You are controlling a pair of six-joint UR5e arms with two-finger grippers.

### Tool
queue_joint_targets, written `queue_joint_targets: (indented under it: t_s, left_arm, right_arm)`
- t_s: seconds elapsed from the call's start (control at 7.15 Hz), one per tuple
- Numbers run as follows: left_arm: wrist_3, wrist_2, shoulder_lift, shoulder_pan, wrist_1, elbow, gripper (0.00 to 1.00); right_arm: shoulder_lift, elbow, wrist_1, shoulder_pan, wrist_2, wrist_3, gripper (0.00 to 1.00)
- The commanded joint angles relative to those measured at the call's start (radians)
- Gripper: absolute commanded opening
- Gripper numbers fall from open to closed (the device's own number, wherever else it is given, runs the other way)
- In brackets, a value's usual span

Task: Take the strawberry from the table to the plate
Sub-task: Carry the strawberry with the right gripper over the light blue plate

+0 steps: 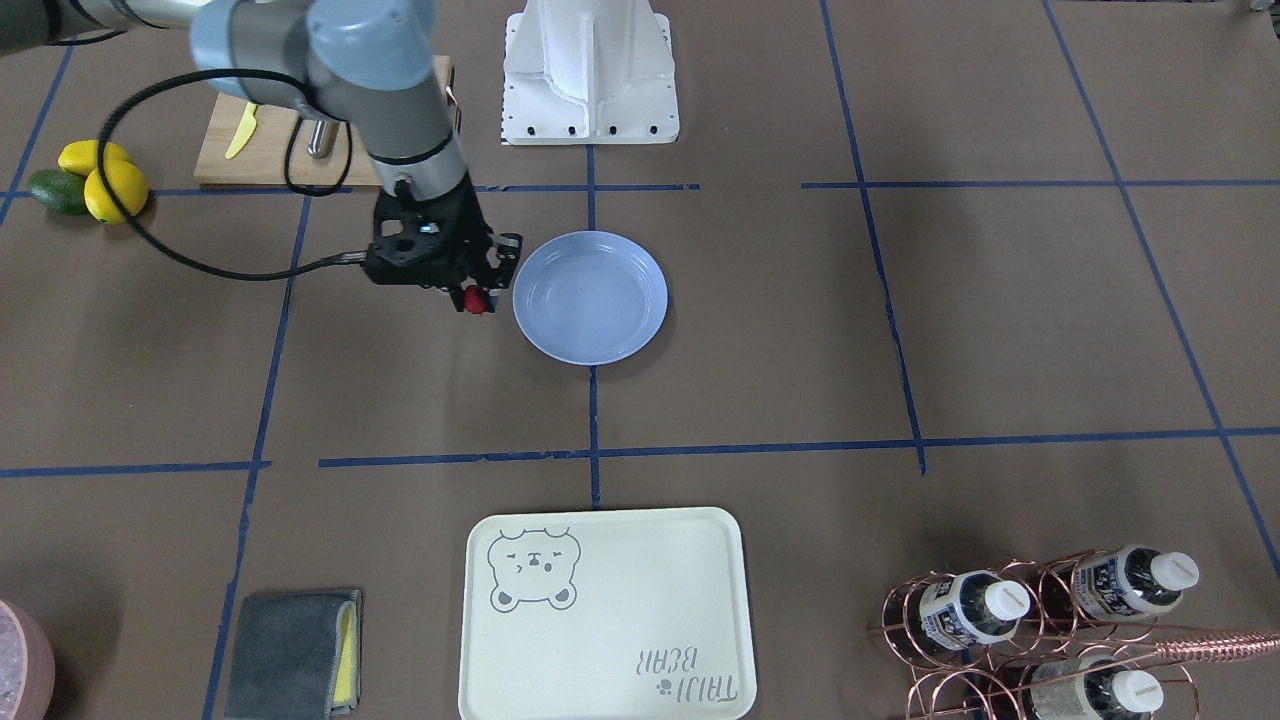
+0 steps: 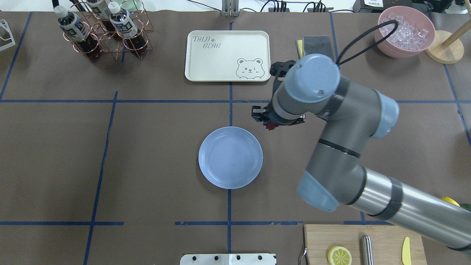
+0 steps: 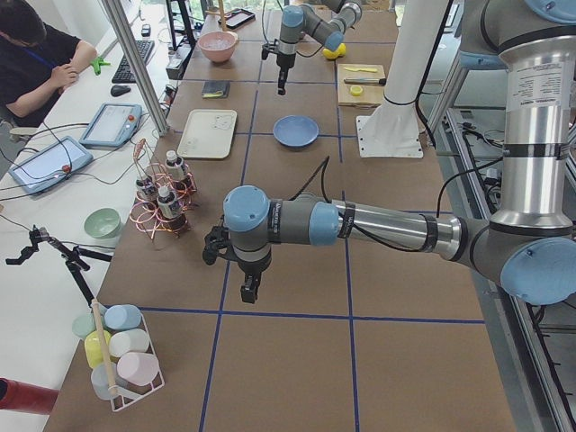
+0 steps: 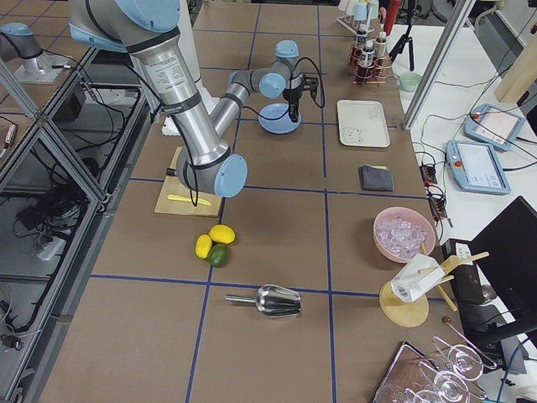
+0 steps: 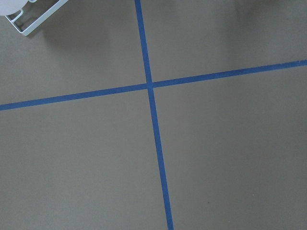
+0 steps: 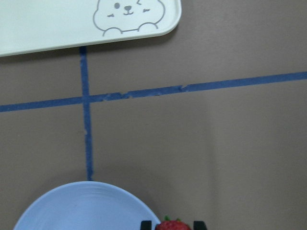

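My right gripper (image 1: 478, 300) is shut on the small red strawberry (image 1: 479, 302), holding it just beside the rim of the light blue plate (image 1: 590, 297). Overhead, the strawberry (image 2: 271, 126) peeks out under the right wrist, up and right of the plate (image 2: 230, 157). In the right wrist view the berry (image 6: 172, 224) sits between two black fingertips at the bottom edge, with the plate rim (image 6: 86, 201) to its left. The plate holds nothing. My left gripper (image 3: 249, 291) hangs over the brown table (image 1: 900, 330) far from the plate, empty, and I cannot tell whether it is open or closed.
A cream bear-printed tray (image 2: 227, 55) lies beyond the plate. A cutting board (image 2: 364, 243) with a lemon slice and knife sits near the robot base. Lemons and an avocado (image 1: 100, 180), a copper bottle rack (image 2: 99, 33), a grey cloth (image 1: 290, 655) and a pink ice bowl (image 2: 404, 31) ring the edges.
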Motion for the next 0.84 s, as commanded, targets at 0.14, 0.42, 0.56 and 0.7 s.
queue_joint_targets:
  t_s: [0.14,0.42,0.56,0.7]
  left_arm:
    - [0.000,-0.004,-0.002,0.003,-0.001,0.008,1.00]
    - [0.000,-0.004,-0.002,0.003,-0.016,0.018,1.00]
    - [0.000,-0.018,-0.002,0.004,-0.016,0.019,1.00]
    - [0.000,-0.019,-0.002,0.004,-0.016,0.021,1.00]
  right_arm:
    - [0.136,-0.219,0.021,-0.132,-0.154,0.091,0.00]
    - [0.140,-0.313,0.140,-0.160,-0.163,0.123,0.00]
    - [0.145,-0.306,0.132,-0.161,-0.161,0.141,0.00]
    - [0.149,-0.297,0.092,-0.161,-0.160,0.143,0.00]
